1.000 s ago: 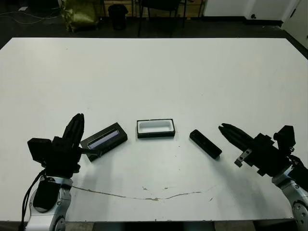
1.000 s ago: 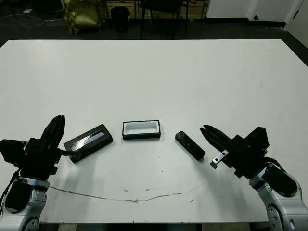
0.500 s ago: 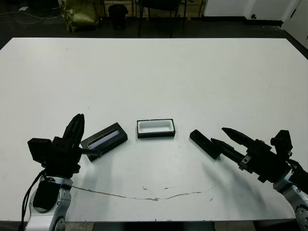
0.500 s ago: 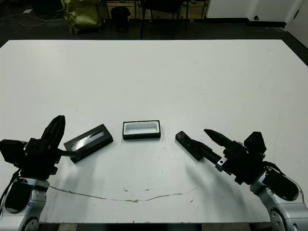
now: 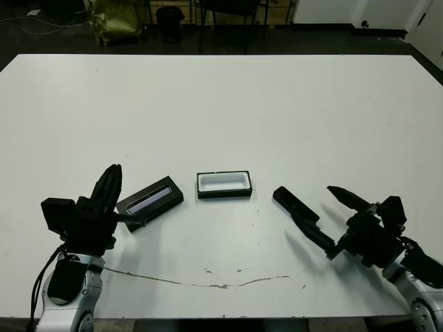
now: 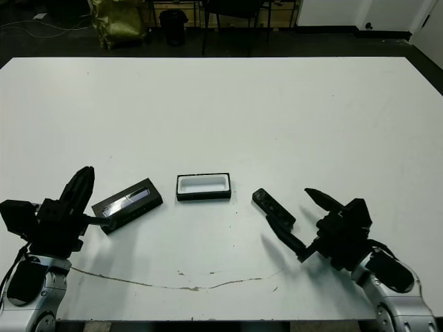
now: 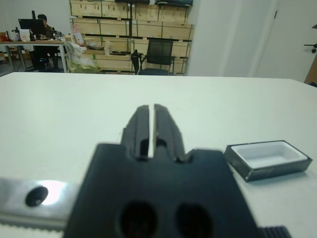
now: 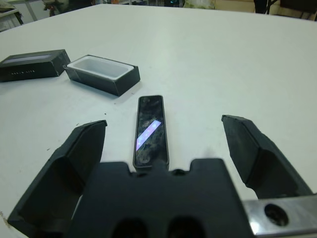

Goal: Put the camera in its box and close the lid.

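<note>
Right gripper [image 8: 163, 163] fingers are spread wide, straddling the camera [image 8: 151, 130], nothing held. Camera lies flat near the worktop's front edge, just right of the box [image 5: 223, 185]. Long sides should be squeezed centred. Left gripper [image 7: 151, 126] nearly closed, empty.

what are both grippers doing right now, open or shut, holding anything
Left gripper: shut, holding nothing, beside the lid.
Right gripper: open, fingers either side of the camera, not gripping it.
</note>
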You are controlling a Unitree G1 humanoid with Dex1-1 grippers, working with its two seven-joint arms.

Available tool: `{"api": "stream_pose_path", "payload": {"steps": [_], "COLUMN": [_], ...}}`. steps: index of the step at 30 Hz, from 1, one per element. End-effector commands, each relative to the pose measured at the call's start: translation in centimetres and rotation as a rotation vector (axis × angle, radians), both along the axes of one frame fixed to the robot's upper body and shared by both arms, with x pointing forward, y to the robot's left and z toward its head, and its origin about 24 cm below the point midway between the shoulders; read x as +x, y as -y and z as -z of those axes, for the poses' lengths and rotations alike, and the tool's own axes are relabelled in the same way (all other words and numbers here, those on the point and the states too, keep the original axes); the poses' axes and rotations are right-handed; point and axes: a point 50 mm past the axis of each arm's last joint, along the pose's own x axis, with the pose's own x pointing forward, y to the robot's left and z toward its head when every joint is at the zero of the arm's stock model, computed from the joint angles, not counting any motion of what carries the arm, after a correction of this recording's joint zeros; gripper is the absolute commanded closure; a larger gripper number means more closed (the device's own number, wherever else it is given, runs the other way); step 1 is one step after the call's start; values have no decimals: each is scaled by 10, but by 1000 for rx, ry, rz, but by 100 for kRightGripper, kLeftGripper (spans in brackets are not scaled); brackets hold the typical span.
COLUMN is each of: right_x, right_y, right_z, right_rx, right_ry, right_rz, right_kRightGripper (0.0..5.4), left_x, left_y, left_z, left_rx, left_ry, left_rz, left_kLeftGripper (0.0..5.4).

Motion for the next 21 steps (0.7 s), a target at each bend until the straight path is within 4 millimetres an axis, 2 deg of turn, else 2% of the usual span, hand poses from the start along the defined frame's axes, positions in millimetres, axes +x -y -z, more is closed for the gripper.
{"api": "stream_pose_path", "payload": {"steps": [1, 13, 21], "right_x": [-2, 0, 1], "right_y": [-1, -5, -2], "right_z": [9, 17, 35], "right_rx": [4, -7, -12], "right_ry": [-38, -69, -100], "right_rz": [14, -2, 1], "right_kRightGripper": [3, 3, 3], "left_x": [-2, -1, 0], "left_y": [-2, -2, -2], "left_z": [4, 5, 4], "left_rx": [1, -2, 2], "left_ry": [-28, -13, -11], "left_rz": [0, -3, 0], "left_kLeftGripper": [540, 540, 540]}}
